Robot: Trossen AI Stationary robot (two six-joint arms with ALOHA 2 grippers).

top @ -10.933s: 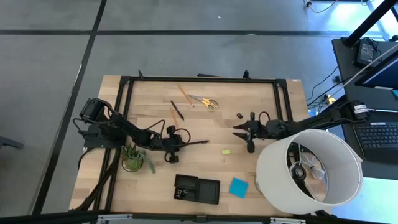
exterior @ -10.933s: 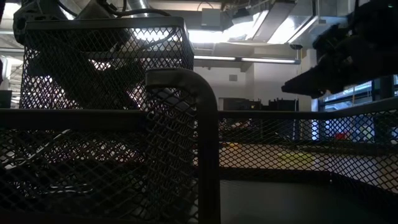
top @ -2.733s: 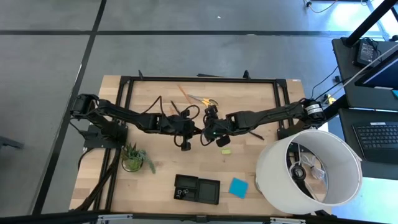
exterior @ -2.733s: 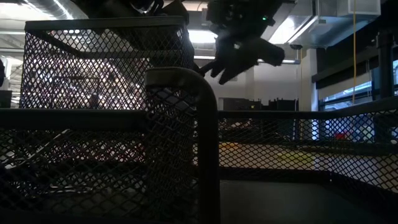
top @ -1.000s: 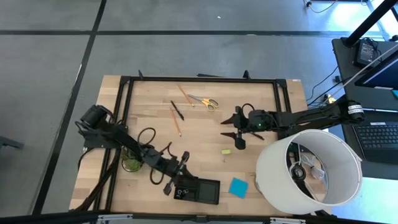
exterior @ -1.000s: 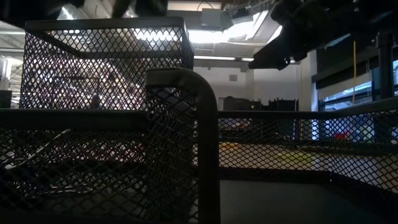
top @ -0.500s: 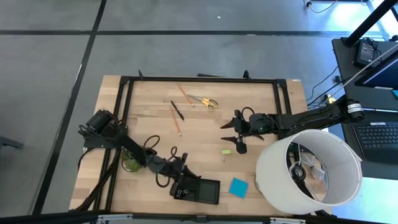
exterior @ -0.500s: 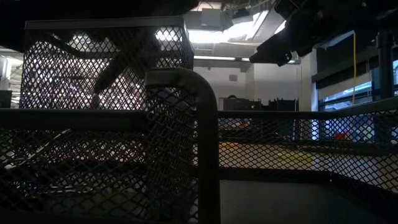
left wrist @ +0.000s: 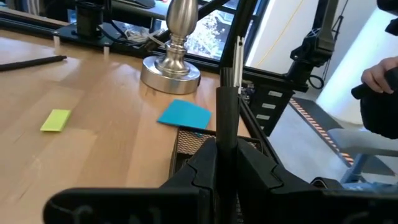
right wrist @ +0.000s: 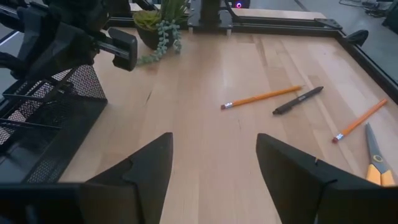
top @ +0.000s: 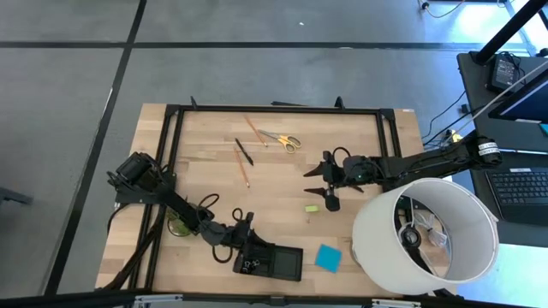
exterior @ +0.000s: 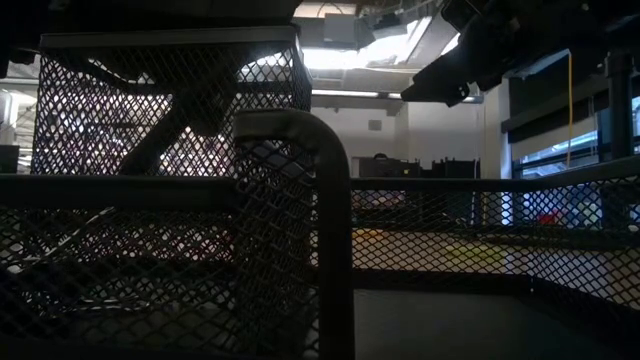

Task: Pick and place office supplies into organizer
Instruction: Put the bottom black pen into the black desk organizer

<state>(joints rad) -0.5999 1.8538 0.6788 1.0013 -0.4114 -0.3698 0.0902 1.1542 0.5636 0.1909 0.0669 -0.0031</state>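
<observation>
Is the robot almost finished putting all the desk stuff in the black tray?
Not yet. The left gripper holds a black binder clip over the organizer. Still on the table: scissors, two pencils, two pens, yellow block, blue note pad. The right gripper waits, jaws open.

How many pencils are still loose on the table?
2. One pencil lies near the far edge beside the scissors; another pencil lies mid-table by the black pen. Others may be hidden.
</observation>
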